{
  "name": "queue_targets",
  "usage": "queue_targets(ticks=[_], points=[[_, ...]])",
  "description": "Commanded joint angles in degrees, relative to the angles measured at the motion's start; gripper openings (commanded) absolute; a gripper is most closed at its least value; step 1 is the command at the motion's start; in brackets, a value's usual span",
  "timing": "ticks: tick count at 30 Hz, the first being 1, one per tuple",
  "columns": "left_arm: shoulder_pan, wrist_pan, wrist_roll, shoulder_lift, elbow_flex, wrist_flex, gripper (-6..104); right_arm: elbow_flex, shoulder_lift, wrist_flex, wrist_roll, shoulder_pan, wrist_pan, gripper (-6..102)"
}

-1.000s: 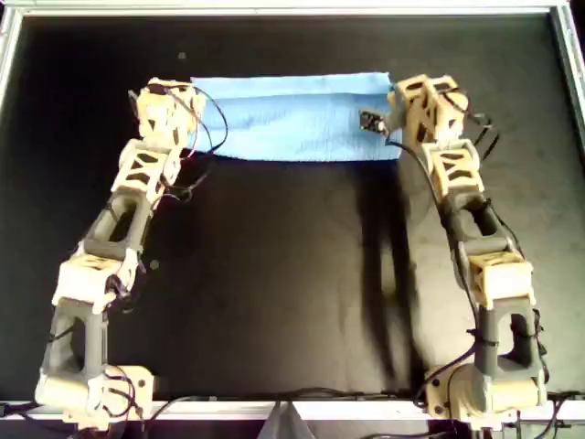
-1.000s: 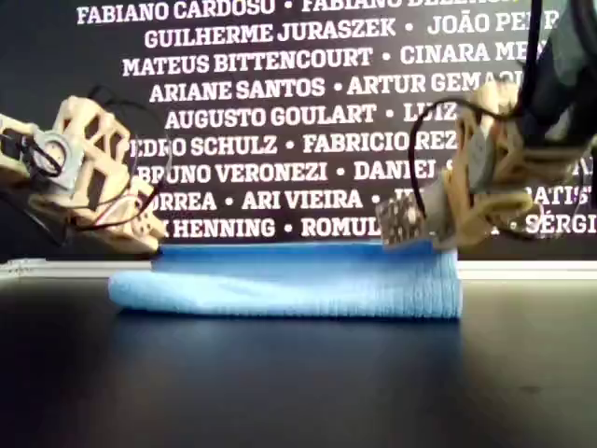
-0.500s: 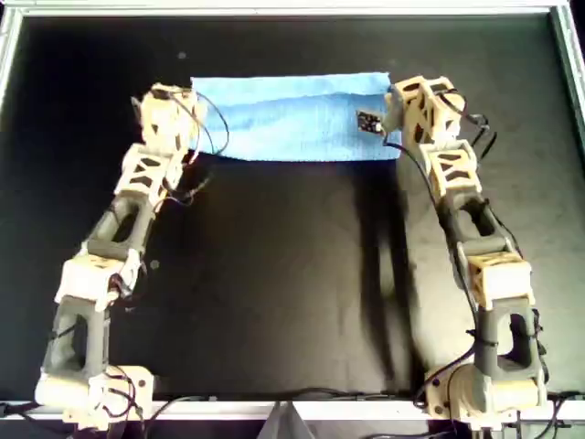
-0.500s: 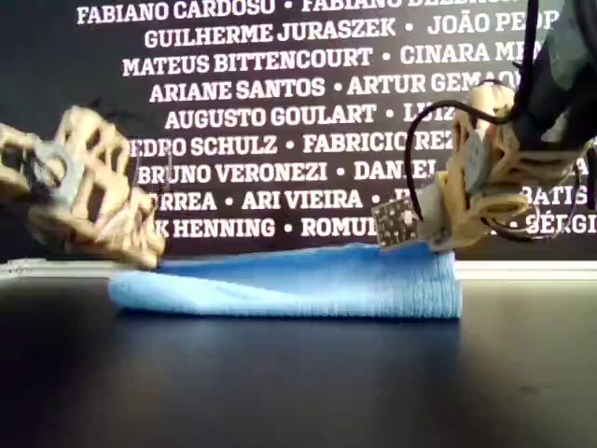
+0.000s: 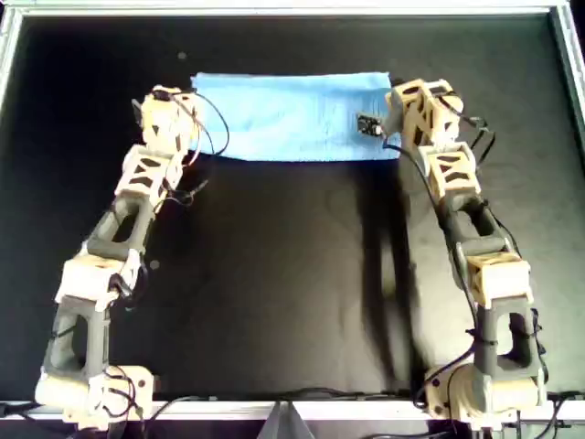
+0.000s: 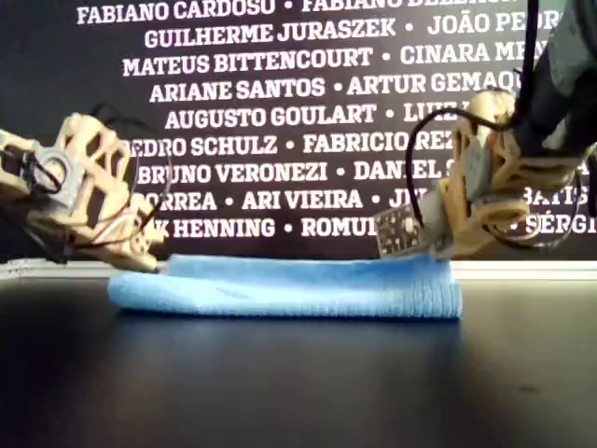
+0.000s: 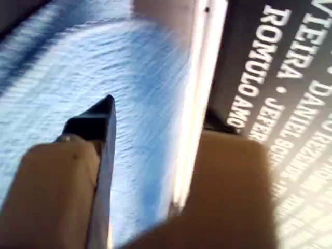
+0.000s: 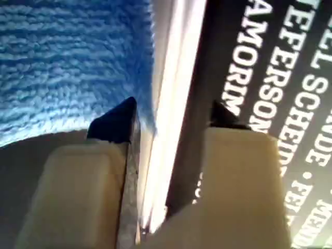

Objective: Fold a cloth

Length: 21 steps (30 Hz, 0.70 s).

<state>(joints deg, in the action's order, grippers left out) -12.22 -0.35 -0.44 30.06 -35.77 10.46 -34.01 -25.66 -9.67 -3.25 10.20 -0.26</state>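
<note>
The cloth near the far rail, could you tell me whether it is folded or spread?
Folded: the cloth shows two stacked layers.

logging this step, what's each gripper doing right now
Left gripper: open, holding nothing, over the cloth.
Right gripper: open, holding nothing, at the cloth's edge.

I count one light blue, plush towelling cloth (image 5: 294,117), folded into a long band, the only fabric on my one black desk (image 5: 292,274). I have two beige lattice-framed arms, so two grippers: my left gripper (image 5: 187,123) at one short end of that cloth and my right gripper (image 5: 388,114) at the other end. Each gripper has two fingers, with a gap between them. Behind the cloth stands one dark banner (image 6: 280,112) printed with many white names.
</note>
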Motion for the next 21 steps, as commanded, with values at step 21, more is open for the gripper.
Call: queue_targets(ticks=[21], points=[[2.81,-0.44,-0.79,60.29,-29.36,40.25,92,-52.82,-76.03,-22.06,-0.35,-1.41,-0.62,69]])
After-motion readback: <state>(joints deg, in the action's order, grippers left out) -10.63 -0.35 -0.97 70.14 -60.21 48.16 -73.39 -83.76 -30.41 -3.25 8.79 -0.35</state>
